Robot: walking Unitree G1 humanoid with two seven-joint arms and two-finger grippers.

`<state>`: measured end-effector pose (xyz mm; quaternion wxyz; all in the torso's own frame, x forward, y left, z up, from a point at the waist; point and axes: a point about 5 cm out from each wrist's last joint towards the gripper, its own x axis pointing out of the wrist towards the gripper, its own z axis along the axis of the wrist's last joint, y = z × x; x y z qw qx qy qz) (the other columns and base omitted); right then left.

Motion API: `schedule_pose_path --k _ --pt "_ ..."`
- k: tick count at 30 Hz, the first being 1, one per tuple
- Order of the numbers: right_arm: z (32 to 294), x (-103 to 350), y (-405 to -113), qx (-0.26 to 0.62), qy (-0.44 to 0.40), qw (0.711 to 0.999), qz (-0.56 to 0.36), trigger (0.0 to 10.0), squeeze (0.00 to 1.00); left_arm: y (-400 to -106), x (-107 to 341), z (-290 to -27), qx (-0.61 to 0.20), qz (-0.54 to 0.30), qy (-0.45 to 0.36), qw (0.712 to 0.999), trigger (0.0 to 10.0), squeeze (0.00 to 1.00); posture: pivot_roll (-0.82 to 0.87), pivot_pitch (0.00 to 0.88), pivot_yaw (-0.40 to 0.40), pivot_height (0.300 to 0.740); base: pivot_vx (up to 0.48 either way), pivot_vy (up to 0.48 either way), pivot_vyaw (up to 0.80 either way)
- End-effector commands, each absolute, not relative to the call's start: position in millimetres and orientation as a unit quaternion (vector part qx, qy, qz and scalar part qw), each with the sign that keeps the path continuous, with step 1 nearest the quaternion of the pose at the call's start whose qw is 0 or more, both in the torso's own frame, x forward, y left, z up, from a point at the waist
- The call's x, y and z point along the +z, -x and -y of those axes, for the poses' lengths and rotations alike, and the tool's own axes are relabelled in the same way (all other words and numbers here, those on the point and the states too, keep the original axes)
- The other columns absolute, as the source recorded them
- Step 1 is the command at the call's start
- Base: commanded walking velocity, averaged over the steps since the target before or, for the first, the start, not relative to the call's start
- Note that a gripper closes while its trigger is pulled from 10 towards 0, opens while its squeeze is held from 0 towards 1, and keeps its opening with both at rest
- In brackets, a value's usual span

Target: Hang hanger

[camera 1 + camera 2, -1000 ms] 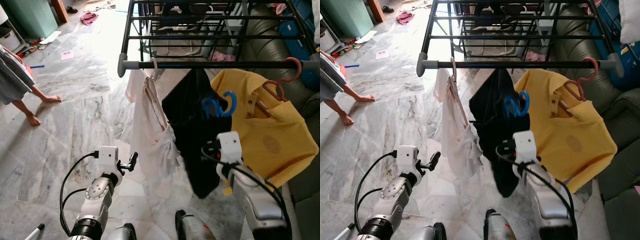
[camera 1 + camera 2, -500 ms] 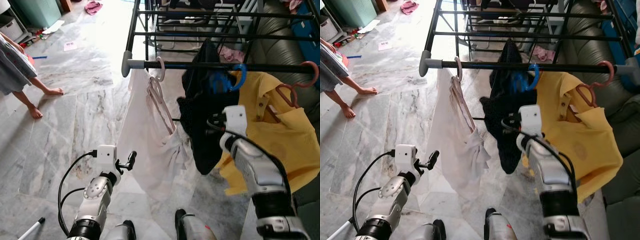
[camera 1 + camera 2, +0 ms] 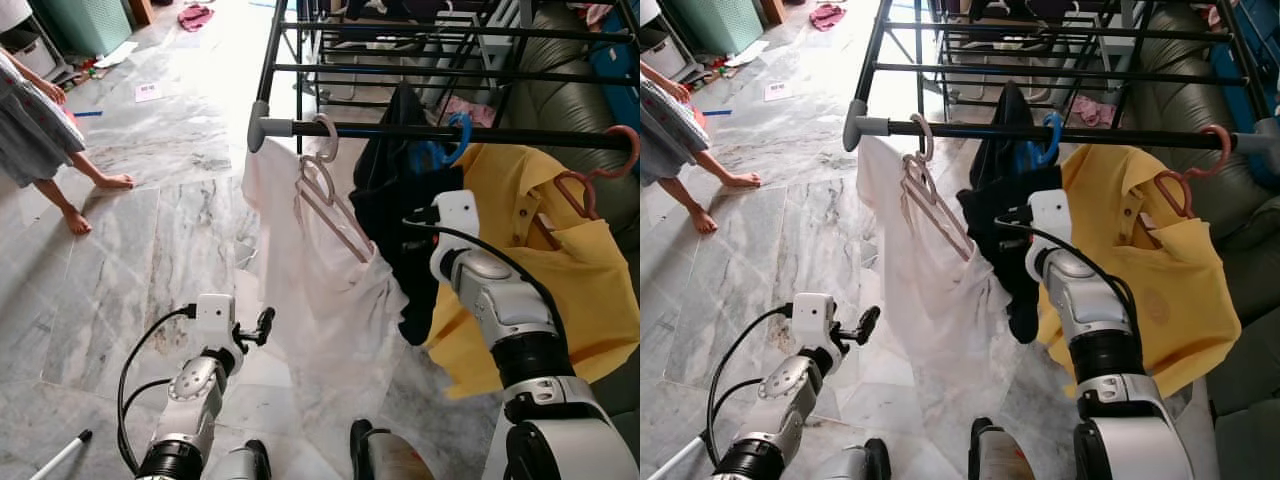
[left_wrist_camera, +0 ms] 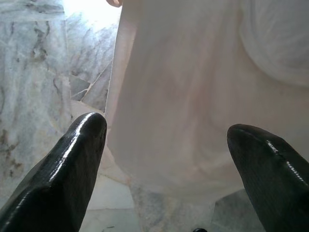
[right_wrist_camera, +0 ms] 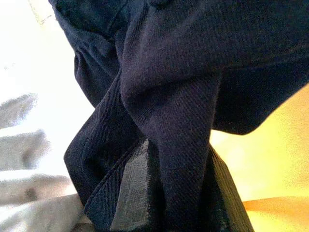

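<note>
A black drying rack (image 3: 430, 130) with a grey end cap spans the upper part of the head views, its front bar running from about ten o'clock to two o'clock. The blue hanger (image 3: 447, 145) carrying a dark navy garment (image 3: 400, 215) has its hook up at that front bar; whether the hook rests over the bar cannot be told. The right gripper (image 5: 176, 193) is raised toward one o'clock, pressed into the navy cloth just under the hanger, and in its wrist view the two black fingers (image 5: 133, 193) stand close on either side of a fold of that cloth, pinching it. At eleven o'clock from it a pale pink hanger (image 3: 325, 175) hooks over the bar with a white garment (image 3: 320, 290) draped down from it. At three o'clock a yellow shirt (image 3: 545, 265) hangs on a reddish hanger (image 3: 600, 165) from the same bar, touching the navy garment. The left gripper (image 4: 166, 145) sits low at seven o'clock, fingers spread wide apart with nothing between them, facing the white garment's hem over the marble floor (image 3: 150, 230). A person's bare feet and grey skirt (image 3: 35, 140) show at nine o'clock, well apart from the rack
</note>
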<state>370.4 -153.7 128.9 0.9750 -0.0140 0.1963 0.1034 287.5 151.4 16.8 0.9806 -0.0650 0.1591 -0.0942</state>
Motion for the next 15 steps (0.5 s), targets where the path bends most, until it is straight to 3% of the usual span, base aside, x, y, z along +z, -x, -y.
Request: schedule_pose_path --k 1,12,13,15 --pt "147.9 125.1 -372.7 0.115 0.017 0.971 -0.209 10.0 0.00 -284.6 12.9 -152.0 -0.093 -0.171 0.063 0.979 10.0 0.00 -0.19 0.226 0.005 0.740 0.000 0.000 0.00" --pt "148.7 117.1 -377.4 0.104 0.023 0.969 -0.225 10.0 0.00 -285.9 12.4 -148.9 -0.094 -0.178 0.067 0.977 10.0 0.00 -0.18 0.221 -0.003 0.740 0.000 0.000 0.00" --pt "149.9 116.9 -378.1 0.101 0.021 0.969 -0.224 10.0 0.95 -285.7 12.0 -149.0 -0.093 -0.179 0.067 0.977 10.0 0.00 -0.18 0.220 -0.003 0.740 0.000 0.000 0.00" --pt "150.6 116.9 -378.7 0.098 0.020 0.970 -0.223 10.0 0.95 -285.5 11.7 -149.0 -0.093 -0.179 0.067 0.977 10.0 0.00 -0.18 0.220 -0.003 0.740 0.000 0.000 0.00"
